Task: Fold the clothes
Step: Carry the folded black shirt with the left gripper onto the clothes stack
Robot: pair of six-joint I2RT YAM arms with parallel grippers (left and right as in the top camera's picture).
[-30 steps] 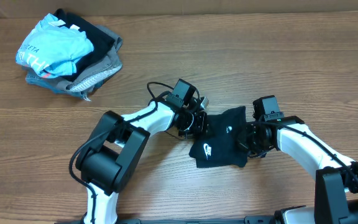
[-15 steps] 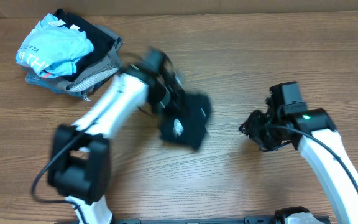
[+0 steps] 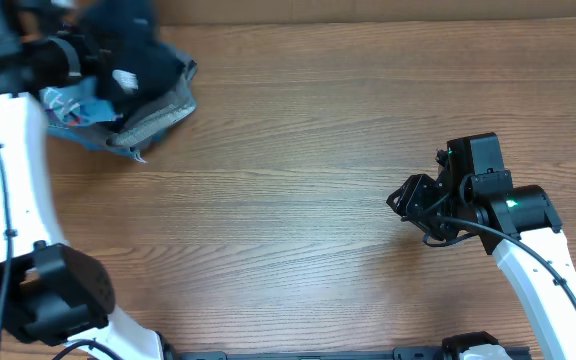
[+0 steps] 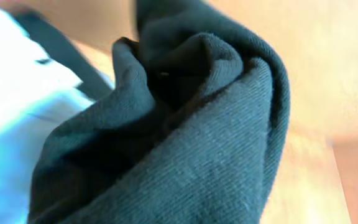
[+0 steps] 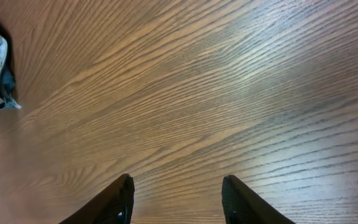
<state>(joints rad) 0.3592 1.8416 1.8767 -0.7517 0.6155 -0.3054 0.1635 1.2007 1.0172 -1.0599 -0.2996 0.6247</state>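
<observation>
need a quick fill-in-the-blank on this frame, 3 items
1. Overhead, the dark T-shirt is at the table's far ___ corner, over the grey garments.
2. The right gripper is ___, holding nothing.
3. Beside the T-shirt lies a light-___ shirt.
Missing: left; open; blue.

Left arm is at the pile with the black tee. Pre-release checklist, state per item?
1. Black T-shirt above the pile: ok. The overhead view puts it over the light-blue shirt and grey garments, though blurred.
2. Left gripper hold: ok. Fabric fills the left wrist view and hides the fingers.
3. Fold tidy: cannot tell. Only a rumpled close-up shows.
4. Right gripper open and empty: ok. It is over bare table.
5. Right arm clear of the pile: ok. It is at the opposite side.
</observation>
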